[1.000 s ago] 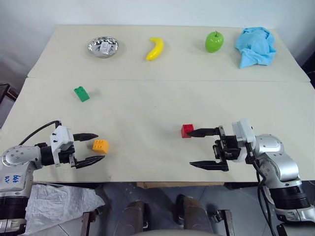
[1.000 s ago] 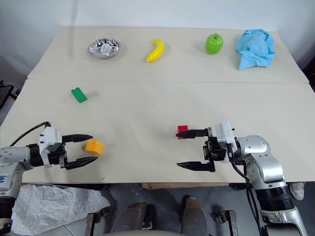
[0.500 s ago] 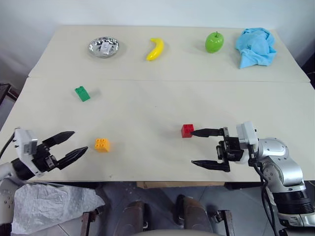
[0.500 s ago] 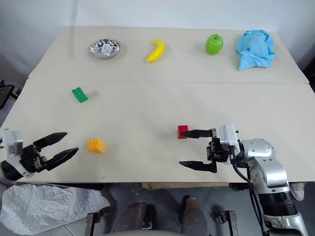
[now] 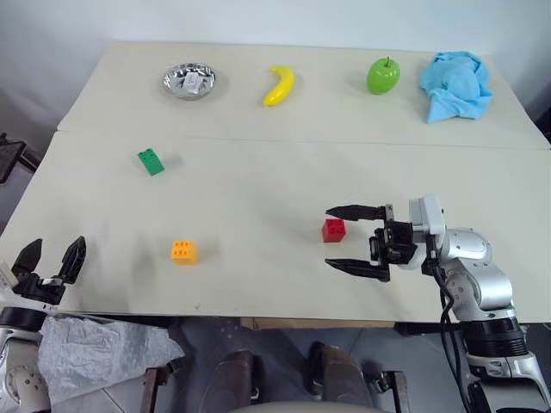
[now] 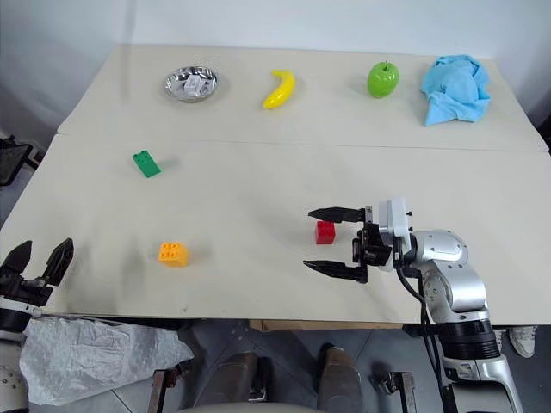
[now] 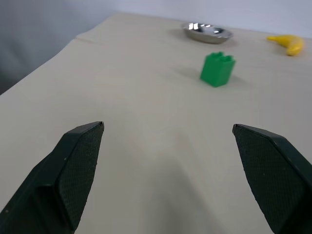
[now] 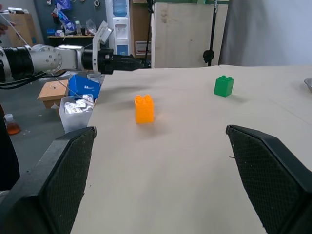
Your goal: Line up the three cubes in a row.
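The step in hand looked like a pick-up of the green cube with the left claw; the red cube [image 5: 334, 230] sat on the tabletop [image 5: 258, 189] below the two spread fingers of the right claw [image 5: 342, 237], neither plainly touching. To pick up the red cube well, the right claw probably needed to tip down and lower to it, then close squarely on its flat sides and not on a corner, since so small a studded brick would likely twist or skid out of a skewed pinch. The orange-yellow cube [image 5: 183, 251] lay well apart at 9 o'clock from the red one, near the front edge, and the green cube [image 5: 151, 162] stood further off toward 10 o'clock; a sensible row would probably be set level with the orange-yellow cube, carrying the red one across low and setting it down just beside it, studs up. The left claw [image 5: 50, 260] hung at the front left corner, fingers wide apart and holding nothing; it faced the green cube and seemed best placed to fetch it
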You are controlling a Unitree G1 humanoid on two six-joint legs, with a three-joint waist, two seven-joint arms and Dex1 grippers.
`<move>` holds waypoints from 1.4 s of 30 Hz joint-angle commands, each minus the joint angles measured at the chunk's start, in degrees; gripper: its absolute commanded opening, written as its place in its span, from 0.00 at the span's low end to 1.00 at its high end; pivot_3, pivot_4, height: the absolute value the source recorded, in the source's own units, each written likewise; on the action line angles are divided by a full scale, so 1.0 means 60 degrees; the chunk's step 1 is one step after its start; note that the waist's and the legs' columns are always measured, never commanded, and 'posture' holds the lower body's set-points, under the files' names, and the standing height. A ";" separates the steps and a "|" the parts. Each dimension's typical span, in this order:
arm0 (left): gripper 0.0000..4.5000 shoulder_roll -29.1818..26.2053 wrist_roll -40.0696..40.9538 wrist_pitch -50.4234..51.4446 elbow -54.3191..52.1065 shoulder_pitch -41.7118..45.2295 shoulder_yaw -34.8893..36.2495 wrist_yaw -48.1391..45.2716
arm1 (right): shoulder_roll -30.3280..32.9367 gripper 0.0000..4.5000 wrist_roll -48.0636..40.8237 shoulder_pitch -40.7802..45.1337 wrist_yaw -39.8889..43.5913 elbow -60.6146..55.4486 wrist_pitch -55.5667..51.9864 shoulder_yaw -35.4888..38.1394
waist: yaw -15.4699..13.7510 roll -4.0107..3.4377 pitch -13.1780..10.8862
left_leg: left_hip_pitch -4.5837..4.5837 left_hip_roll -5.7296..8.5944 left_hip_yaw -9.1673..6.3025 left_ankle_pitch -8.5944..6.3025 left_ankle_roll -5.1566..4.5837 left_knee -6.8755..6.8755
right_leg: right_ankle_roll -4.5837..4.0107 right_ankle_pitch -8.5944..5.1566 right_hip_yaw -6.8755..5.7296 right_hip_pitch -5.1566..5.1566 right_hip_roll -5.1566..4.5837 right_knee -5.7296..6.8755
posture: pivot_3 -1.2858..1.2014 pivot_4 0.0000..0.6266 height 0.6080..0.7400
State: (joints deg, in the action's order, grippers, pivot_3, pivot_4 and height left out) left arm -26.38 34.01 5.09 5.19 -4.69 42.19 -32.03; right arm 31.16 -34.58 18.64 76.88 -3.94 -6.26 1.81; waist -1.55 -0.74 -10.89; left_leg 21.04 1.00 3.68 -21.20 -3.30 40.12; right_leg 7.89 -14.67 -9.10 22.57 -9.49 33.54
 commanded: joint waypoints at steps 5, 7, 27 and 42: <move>1.00 -0.1604 -0.1224 -0.0102 0.2862 0.3434 -0.1863 -0.0574 | -0.0018 0.99 -0.0012 0.0117 -0.0146 -0.0165 0.0092 0.0116 | -0.0046 0.0015 0.0009 | -0.0006 0.0014 0.0003 0.0014 0.0003 0.0010 | 0.0002 0.0003 0.0005 -0.0001 -0.0002 0.0025 | 0.52 0.24 1.00; 1.00 -0.2080 -0.1774 -0.0228 0.4520 0.4837 -0.2612 -0.1208 | -0.0015 0.99 -0.0004 0.0142 -0.0193 -0.0228 0.0058 0.0101 | 0.0043 0.0016 0.0009 | -0.0006 0.0019 0.0008 0.0014 0.0003 -0.0004 | 0.0002 0.0002 0.0005 0.0009 -0.0002 0.0027 | 0.52 0.24 1.00; 1.00 -0.1991 -0.4455 -0.1779 1.1650 1.0394 -0.4514 -0.0575 | 0.0084 0.99 -0.0067 -0.1058 -0.1641 -0.1775 0.0000 0.0547 | 0.0241 0.0046 0.0004 | 0.0014 0.0034 0.0033 0.0015 -0.0002 -0.0012 | 0.0003 0.0002 -0.0034 0.0024 0.0007 0.0016 | 0.52 0.24 1.00; 0.32 -0.1632 -0.4079 -0.2191 1.1370 0.9516 -0.3979 -0.1282 | 0.0015 1.00 -0.0041 -0.1186 -0.1842 -0.1858 0.0048 0.0427 | 0.0274 0.0048 0.0005 | 0.0010 0.0030 0.0034 0.0016 -0.0004 -0.0012 | 0.0004 0.0002 -0.0032 0.0024 0.0005 0.0018 | 0.52 0.24 1.00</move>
State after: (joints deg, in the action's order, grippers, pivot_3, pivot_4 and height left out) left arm -36.06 8.22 -7.07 74.51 53.74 17.27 -37.49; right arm 31.22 -34.01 11.89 65.92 -13.31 -6.46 3.78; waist 0.09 -0.45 -10.86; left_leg 21.09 1.18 3.89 -21.11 -3.32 40.05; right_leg 7.91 -14.66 -9.29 22.72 -9.45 33.66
